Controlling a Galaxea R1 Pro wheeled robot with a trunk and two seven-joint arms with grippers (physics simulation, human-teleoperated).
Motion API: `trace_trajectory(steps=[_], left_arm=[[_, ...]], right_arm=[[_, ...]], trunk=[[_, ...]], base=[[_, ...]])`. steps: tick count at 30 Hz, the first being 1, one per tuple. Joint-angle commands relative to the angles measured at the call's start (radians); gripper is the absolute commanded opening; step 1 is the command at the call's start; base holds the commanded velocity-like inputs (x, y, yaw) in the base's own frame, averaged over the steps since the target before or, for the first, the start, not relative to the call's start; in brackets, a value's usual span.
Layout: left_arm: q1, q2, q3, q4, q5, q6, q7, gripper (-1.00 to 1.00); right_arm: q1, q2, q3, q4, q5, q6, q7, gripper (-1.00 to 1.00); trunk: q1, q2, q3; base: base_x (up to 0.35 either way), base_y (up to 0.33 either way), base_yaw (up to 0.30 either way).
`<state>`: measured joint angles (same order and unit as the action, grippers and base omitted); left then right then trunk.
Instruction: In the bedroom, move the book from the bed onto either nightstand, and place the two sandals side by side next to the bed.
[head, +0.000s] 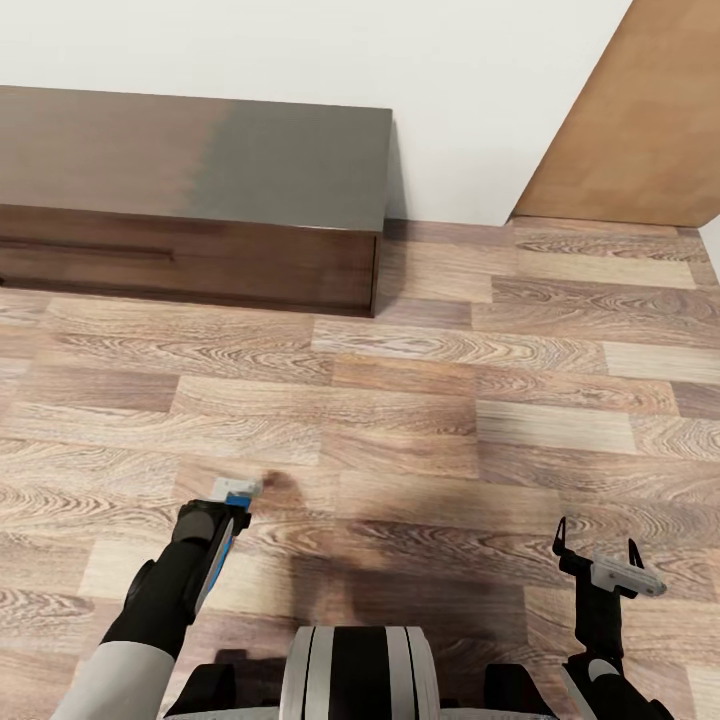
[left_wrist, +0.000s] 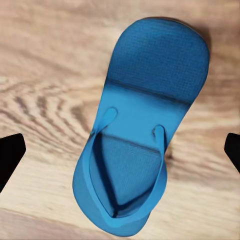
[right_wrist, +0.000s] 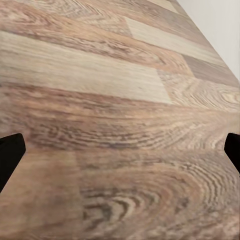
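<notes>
One bright blue sandal lies flat on the wood-plank floor, strap side up. My left gripper hangs open straight above it, with a dark fingertip on either side and clear of its edges. In the head view a blue edge of the sandal peeks out from under my left arm at the lower left. My right gripper stands open over bare floor at the lower right, nothing between its fingers. The book, the bed and the nightstand are out of view.
A long dark brown bench with a drawer stands against the white wall at the back left. A brown wooden panel leans in at the back right. Open plank floor lies between the bench and my base.
</notes>
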<state>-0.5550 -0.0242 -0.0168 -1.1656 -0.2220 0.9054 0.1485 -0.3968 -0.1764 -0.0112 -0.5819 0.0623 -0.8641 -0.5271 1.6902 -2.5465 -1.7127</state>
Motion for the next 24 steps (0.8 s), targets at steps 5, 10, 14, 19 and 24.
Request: trace_trajectory(steps=[5, 10, 14, 19, 24], left_arm=[[0.0, 0.0, -0.004, 0.001, 0.002, 0.003, 0.006, 1.0], [0.0, -0.001, -0.006, 0.0, 0.001, 0.002, 0.006, 1.0], [0.0, -0.002, -0.005, 0.0, 0.0, 0.0, 0.004, 1.0], [0.0, -0.001, -0.002, 0.0, -0.001, -0.002, 0.004, 1.0], [0.0, 0.0, -0.001, 0.0, -0.002, -0.003, 0.005, 1.0]], right_arm=[[0.0, 0.001, -0.001, 0.0, 0.007, -0.001, -0.005, 1.0], [-0.001, 0.001, -0.001, 0.0, 0.007, -0.001, -0.005, 1.0], [-0.001, 0.001, -0.001, 0.0, 0.007, -0.001, -0.005, 1.0], [-0.001, 0.001, -0.001, 0.0, 0.007, -0.001, -0.005, 1.0], [-0.001, 0.001, -0.001, 0.0, 0.007, -0.001, -0.005, 1.0]], trunk=[[0.002, -0.001, -0.02], [0.004, -0.003, -0.039], [0.006, -0.003, -0.055], [0.007, -0.004, -0.066], [0.007, -0.004, -0.066]], base=[[0.0, 0.0, 0.0], [0.0, 0.0, 0.0], [0.0, 0.0, 0.0], [0.0, 0.0, 0.0], [0.0, 0.0, 0.0]])
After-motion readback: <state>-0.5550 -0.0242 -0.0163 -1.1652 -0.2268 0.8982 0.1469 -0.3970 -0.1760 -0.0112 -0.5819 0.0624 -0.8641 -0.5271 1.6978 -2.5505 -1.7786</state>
